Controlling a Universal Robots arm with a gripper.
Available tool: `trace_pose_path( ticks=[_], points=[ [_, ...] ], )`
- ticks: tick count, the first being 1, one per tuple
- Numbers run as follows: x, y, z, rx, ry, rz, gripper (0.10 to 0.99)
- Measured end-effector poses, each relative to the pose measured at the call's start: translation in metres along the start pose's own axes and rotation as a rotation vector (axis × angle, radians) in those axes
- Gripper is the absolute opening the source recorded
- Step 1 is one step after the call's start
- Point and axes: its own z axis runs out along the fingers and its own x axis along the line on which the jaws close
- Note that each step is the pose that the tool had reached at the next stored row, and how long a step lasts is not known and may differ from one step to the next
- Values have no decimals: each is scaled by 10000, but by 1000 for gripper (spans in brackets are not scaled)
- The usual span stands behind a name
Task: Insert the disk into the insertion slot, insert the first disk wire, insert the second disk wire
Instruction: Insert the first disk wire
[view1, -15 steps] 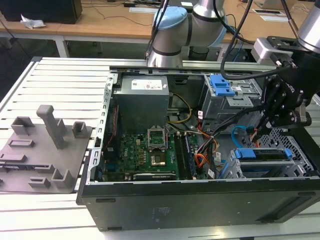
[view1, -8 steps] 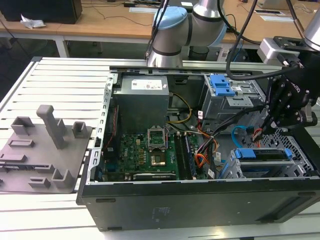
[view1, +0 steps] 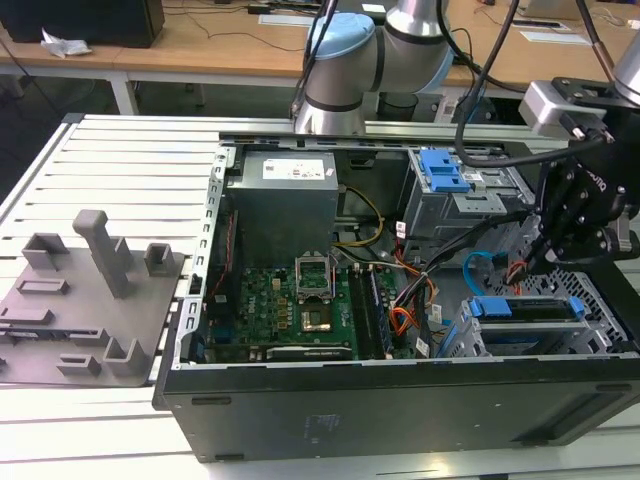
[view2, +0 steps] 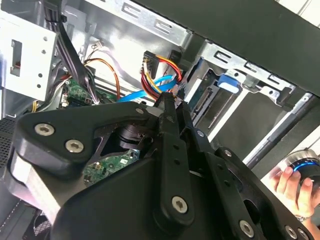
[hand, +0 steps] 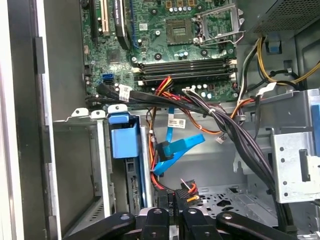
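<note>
The disk (view1: 527, 309), silver in its blue carrier, sits inside the insertion slot (view1: 462, 343) at the case's front corner on the exterior view's right. In the first wrist view its blue carrier tab (hand: 123, 137) stands at the mouth of the insertion slot (hand: 75, 165). My gripper (hand: 175, 209) hangs just behind the disk, shut on the black plug of the first disk wire (hand: 188, 190), whose red, orange and black strands (view2: 156, 75) rise from the fingertips. The light-blue second disk wire (hand: 176, 149) loops loose beside it, also seen as the second disk wire (view1: 478, 266) in the exterior view.
The open computer case (view1: 400, 400) lies on a slatted table with the motherboard (view1: 290, 305), power supply (view1: 285, 200) and a taller grey cage with a blue latch (view1: 445, 175). Thick black cables (hand: 235, 135) cross near the gripper. A person's hand (view2: 292, 182) is outside the case. Grey fixtures (view1: 90, 290) lie left.
</note>
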Motion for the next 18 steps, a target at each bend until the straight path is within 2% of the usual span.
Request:
trace_pose_path(
  ticks=[11,18],
  points=[
    [155,-15,7,0,0,0,173],
    [191,-19,19,0,1,0,173]
  ],
)
